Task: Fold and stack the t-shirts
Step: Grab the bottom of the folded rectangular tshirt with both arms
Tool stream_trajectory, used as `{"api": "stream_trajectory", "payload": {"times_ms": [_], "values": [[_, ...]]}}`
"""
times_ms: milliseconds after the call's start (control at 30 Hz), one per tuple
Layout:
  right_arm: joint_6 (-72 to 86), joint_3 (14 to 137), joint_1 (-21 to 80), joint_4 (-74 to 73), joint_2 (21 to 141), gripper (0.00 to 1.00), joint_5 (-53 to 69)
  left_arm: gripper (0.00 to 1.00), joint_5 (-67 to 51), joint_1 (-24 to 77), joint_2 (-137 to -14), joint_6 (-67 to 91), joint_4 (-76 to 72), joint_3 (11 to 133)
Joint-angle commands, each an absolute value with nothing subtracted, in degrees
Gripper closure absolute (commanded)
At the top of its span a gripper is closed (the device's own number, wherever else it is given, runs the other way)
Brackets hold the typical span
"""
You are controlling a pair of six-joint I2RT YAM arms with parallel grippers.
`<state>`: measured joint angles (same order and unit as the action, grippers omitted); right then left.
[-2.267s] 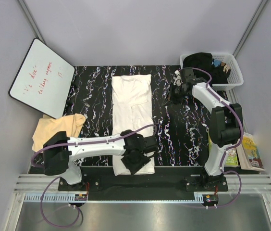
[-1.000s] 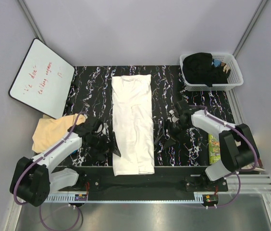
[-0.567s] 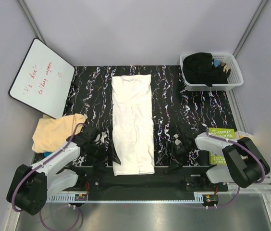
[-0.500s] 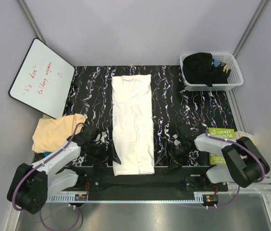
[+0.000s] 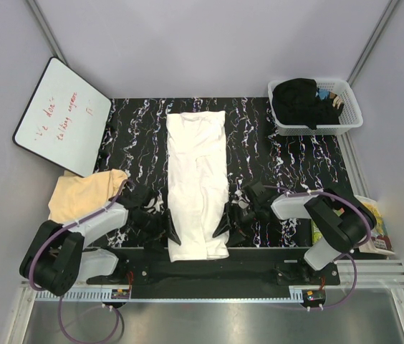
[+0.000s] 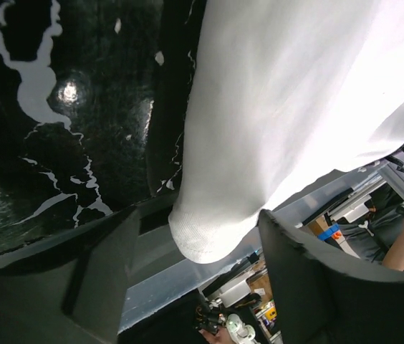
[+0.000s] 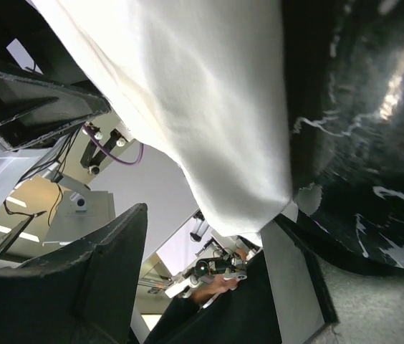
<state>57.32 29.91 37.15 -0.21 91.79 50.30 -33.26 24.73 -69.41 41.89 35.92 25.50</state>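
Plain white t-shirt [image 5: 198,183] down the middle, a touch creamy in the wrist views. Under it the table [image 5: 273,143] is glossy black, streaked all over with white marbling. Near left, a pale peach shirt [image 5: 80,195]. Far left, a white whiteboard [image 5: 62,115] with red handwriting. Far right, a white basket [image 5: 351,118] with black cloth [image 5: 299,97] and a speck of blue.

The long shirt [image 5: 198,183] lies in the middle of the table [image 5: 277,154]. Another shirt [image 5: 80,195] lies at the table's left edge, and the basket [image 5: 354,117] sits in the far right corner.
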Motion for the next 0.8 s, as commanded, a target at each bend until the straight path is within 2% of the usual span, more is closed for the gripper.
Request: {"api": "stream_trajectory", "payload": {"times_ms": [0, 33, 167, 400, 600, 633, 667, 733, 767], "values": [[58.28, 30.66, 38.32, -10.61, 96.24, 0.28, 48.96, 0.33, -34.72, 25.14, -70.57, 42.01, 33.31, 27.68], [55.31, 31.72, 38.41, -17.6, 95.98, 0.28, 48.52, 0.33, -34.63, 25.22, -70.84, 41.92, 33.31, 27.95], [49.84, 34.37, 38.41, -29.26, 92.47, 0.27, 44.22, 0.33, -34.63, 26.01, -72.51, 41.84, 32.87, 28.91], [47.73, 31.99, 38.58, -29.36, 93.6, 0.27, 40.78, 0.34, -34.98, 27.77, -74.88, 42.1, 30.94, 28.74], [51.49, 33.05, 44.01, -21.9, 99.57, 0.28, 40.95, 0.42, -35.51, 28.56, -76.64, 42.01, 30.24, 29.53], [52.46, 32.79, 44.99, -19.1, 100.54, 0.28, 41.31, 0.45, -35.59, 28.56, -76.99, 42.01, 30.06, 29.71], [53.25, 32.61, 46.13, -18.12, 102.46, 0.3, 41.83, 0.53, -35.51, 28.56, -77.17, 41.92, 30.23, 29.97], [53.53, 32.87, 47.55, -16.88, 103.71, 0.4, 42.19, 0.65, -35.59, 28.56, -77.6, 41.75, 29.97, 30.06], [53.44, 32.96, 47.46, -16.79, 104.15, 0.47, 42.19, 0.82, -35.51, 28.65, -77.78, 41.75, 29.97, 30.32]]}}
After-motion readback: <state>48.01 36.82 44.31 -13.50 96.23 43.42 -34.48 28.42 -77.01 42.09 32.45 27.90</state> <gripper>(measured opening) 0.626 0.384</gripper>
